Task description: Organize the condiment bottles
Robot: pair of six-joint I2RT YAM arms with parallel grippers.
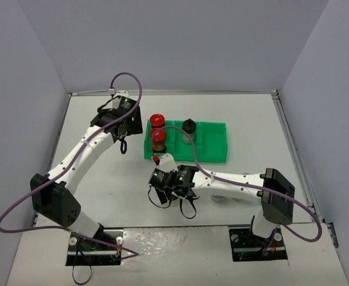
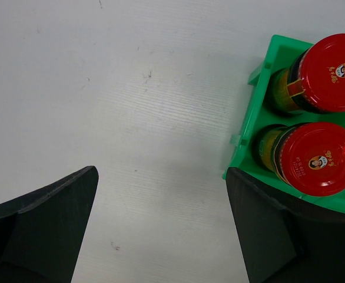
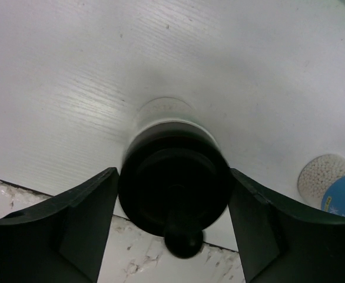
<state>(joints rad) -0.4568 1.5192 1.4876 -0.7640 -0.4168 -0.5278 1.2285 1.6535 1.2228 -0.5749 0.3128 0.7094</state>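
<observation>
The black-capped pale jar stands on the table near its front edge, and my right gripper is closing on it, a finger at each side of its cap. In the top view that gripper hides the jar. Two red-capped jars stand in the left end of the green tray, and a second black-capped jar stands in its middle. My left gripper hangs open over bare table just left of the tray, beside the red caps.
A clear jar with a blue label sits on the table to the right of the black-capped pale jar, mostly under my right arm in the top view. Grey walls close in the table on three sides.
</observation>
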